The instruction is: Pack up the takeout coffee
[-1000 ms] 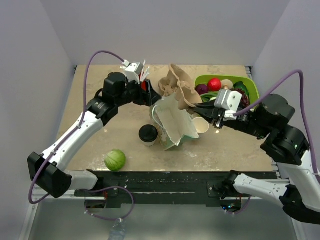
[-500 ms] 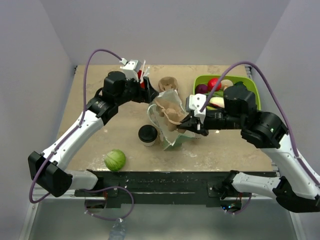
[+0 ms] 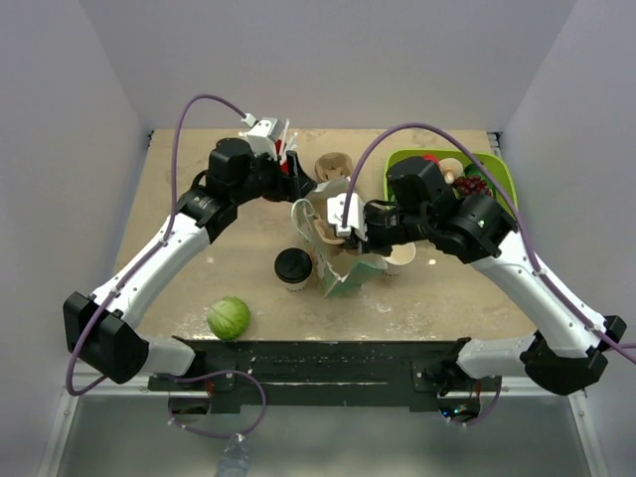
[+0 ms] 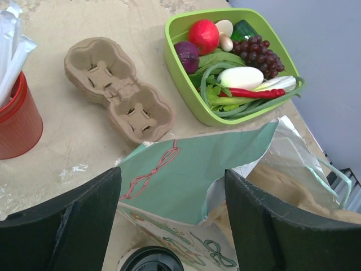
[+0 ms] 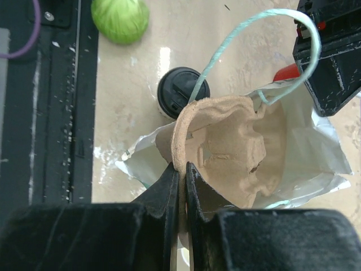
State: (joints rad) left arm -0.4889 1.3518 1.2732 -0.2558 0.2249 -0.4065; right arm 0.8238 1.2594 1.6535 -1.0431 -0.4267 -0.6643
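On the tan bench (image 3: 199,248), small white paper cup with round black lid (image 3: 293,266), just beside a green paper bag (image 3: 345,283). Next, right gripper (image 5: 181,172) clenched on a brown cardboard cup tray (image 5: 225,147) in the bag's mouth. Farther back, left gripper (image 4: 172,178) wide apart, empty.

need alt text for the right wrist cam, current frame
The right pincer is clamped on the rim of a brown pulp cup carrier, holding it at the mouth of an open paper bag. Beside the bag stands the black-lidded coffee cup, with a green cabbage farther off.
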